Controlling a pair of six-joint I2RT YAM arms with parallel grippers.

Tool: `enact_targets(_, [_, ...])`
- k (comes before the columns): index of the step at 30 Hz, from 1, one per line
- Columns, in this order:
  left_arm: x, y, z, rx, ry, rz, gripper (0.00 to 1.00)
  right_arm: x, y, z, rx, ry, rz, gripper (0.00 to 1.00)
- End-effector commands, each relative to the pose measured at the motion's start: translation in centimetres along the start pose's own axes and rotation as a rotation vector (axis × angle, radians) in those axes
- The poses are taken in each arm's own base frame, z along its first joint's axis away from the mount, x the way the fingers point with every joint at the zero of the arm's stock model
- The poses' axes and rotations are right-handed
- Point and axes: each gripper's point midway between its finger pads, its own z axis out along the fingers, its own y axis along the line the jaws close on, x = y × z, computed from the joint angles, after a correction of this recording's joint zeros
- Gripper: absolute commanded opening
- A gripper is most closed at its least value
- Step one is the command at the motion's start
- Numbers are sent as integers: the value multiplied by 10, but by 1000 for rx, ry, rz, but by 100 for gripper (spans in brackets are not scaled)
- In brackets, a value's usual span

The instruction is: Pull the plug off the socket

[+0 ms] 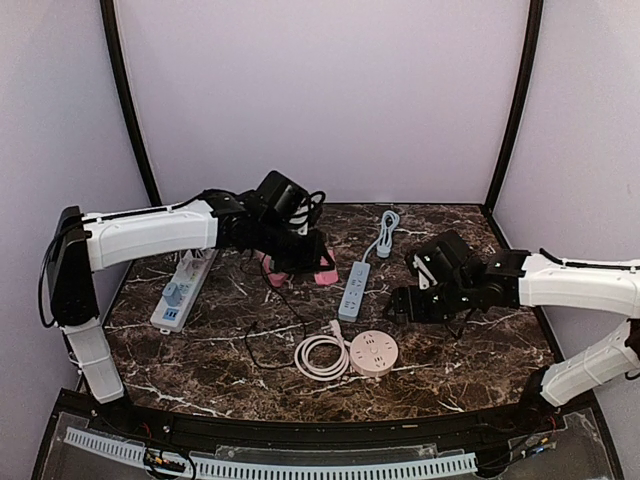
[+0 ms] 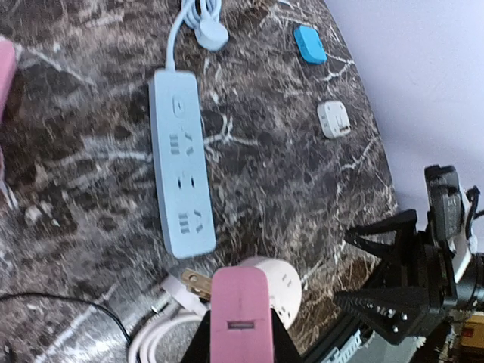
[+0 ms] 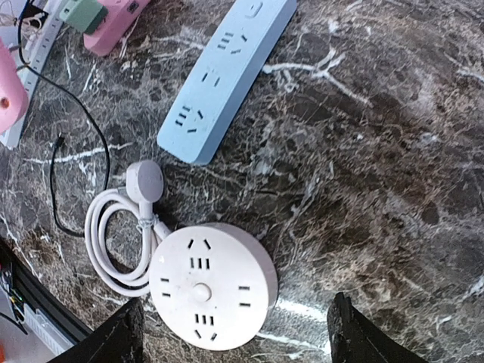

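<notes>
My left gripper (image 1: pixel 300 262) is shut on a pink plug block (image 2: pixel 240 318) with a small slot in its face and holds it above the table; black fingers (image 2: pixel 193 346) flank it. A second pink piece (image 1: pixel 275 278) lies just left of it, and a thin black cable (image 1: pixel 268 330) trails from there. A white power strip (image 1: pixel 185 290) at the left has a grey and a blue plug in it. My right gripper (image 3: pixel 234 333) is open and empty, hovering over the round socket (image 3: pixel 212 283); it also shows in the top view (image 1: pixel 400 305).
A light-blue power strip (image 1: pixel 354 290) lies mid-table and shows in the left wrist view (image 2: pixel 181 159). The round socket's white coiled cord (image 1: pixel 320 356) and plug (image 3: pixel 144 181) lie beside it. A small blue piece (image 2: pixel 309 43) and a white adapter (image 2: pixel 333 119) sit near the right edge.
</notes>
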Motion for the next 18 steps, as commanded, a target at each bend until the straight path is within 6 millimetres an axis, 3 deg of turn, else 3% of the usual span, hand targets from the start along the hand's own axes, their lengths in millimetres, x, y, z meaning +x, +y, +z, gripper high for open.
enact_targets(1, [-39,35,3,-256,-16,152,1,-36,2,-13,-39,-73,-11,80])
enact_targets(10, [-129,65,34,-553,-96,335,3,-75,-12,-10,-80,-119,45,80])
enact_targets(15, [-157,77,53,-647,-152,438,7,-89,-16,-3,-82,-129,54,80])
enact_targets(18, [-160,90,70,-685,-151,481,7,-97,-20,0,-79,-136,60,80])
